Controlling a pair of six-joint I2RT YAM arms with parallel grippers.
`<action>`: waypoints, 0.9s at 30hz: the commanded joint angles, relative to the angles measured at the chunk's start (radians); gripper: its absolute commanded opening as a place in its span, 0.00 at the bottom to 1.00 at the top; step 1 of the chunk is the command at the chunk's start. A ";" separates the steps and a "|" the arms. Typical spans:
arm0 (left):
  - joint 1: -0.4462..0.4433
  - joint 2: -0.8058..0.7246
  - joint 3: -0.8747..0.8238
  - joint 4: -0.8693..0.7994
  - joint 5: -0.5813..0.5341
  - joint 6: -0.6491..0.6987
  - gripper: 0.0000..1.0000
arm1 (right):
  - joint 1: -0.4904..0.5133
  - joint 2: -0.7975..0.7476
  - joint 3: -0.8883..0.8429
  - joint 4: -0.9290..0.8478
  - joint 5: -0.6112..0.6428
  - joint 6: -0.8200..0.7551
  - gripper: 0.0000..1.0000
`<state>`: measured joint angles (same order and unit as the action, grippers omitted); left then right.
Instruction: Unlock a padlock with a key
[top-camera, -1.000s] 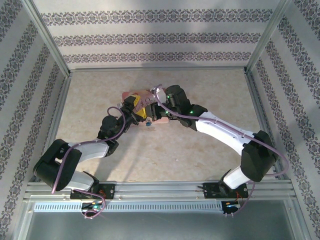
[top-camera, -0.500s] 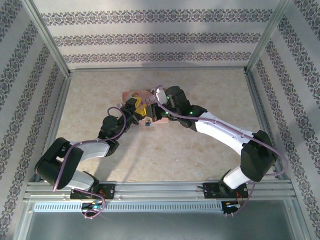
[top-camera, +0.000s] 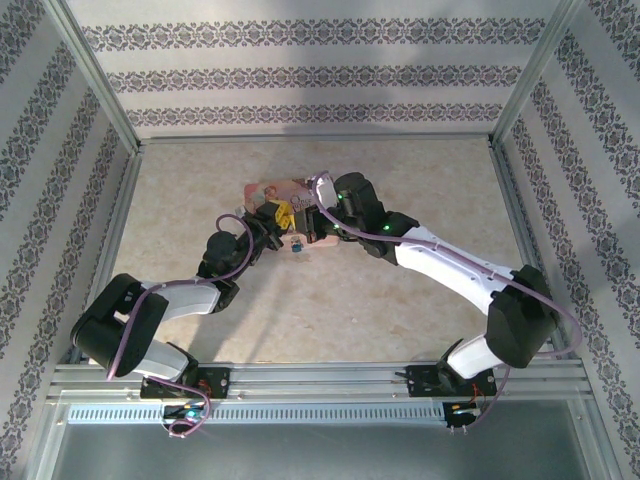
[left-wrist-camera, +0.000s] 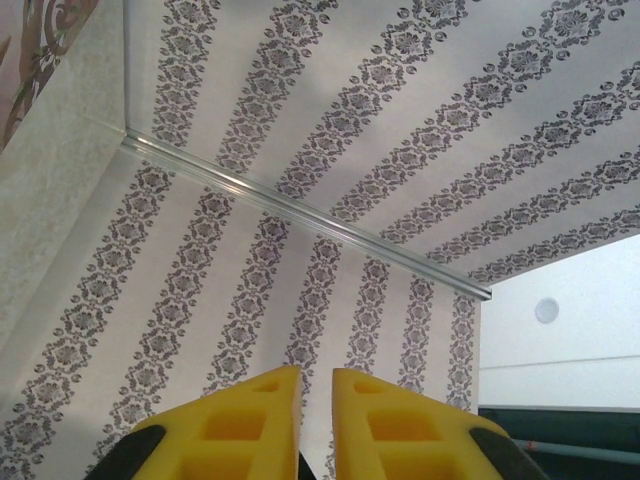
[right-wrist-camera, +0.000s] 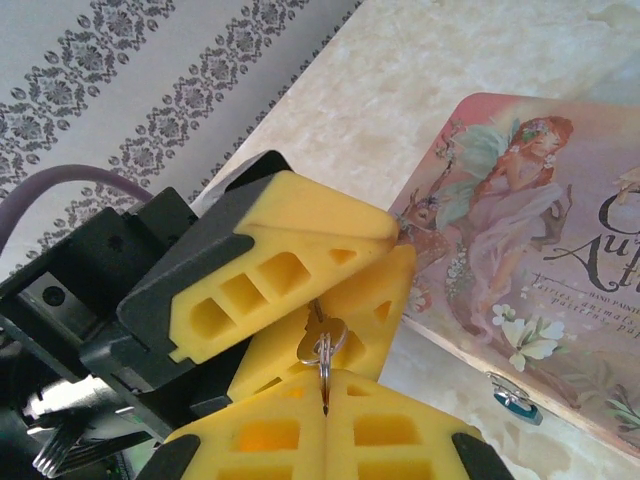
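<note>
In the right wrist view my right gripper (right-wrist-camera: 326, 375) is shut on the ring of the key (right-wrist-camera: 322, 342). The small pale key hangs just past its tips. The key's blade reaches up between the yellow fingers (right-wrist-camera: 290, 250) of my left gripper (left-wrist-camera: 316, 372), whose jaws stand a narrow gap apart. The tiny bluish-silver padlock (right-wrist-camera: 512, 398) hangs at the front edge of the pink illustrated box (right-wrist-camera: 520, 230), to the right of both grippers. From above, the grippers meet over the box (top-camera: 262, 190), with the padlock (top-camera: 297, 245) just in front.
The box lies on the beige tabletop (top-camera: 330, 300) near its middle. Patterned walls (top-camera: 300, 80) with metal frame rails close in the back and both sides. Open tabletop lies toward the near rail.
The right wrist has shifted slightly, the left gripper staying nearly in place. The padlock and box have not moved.
</note>
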<state>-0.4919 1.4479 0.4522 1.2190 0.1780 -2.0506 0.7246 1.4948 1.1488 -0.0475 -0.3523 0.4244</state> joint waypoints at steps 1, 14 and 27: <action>-0.019 -0.003 -0.007 0.015 -0.008 0.027 0.13 | 0.003 -0.027 -0.020 0.021 0.021 0.007 0.00; -0.015 -0.038 0.008 -0.064 0.002 0.182 0.00 | -0.015 -0.074 -0.045 0.021 -0.002 0.024 0.08; 0.023 -0.302 0.435 -1.008 0.215 1.152 0.00 | -0.180 -0.317 -0.223 0.173 -0.216 0.158 0.50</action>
<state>-0.4816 1.1717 0.8051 0.5030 0.3023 -1.2472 0.5655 1.2057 0.9630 0.0154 -0.4435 0.5140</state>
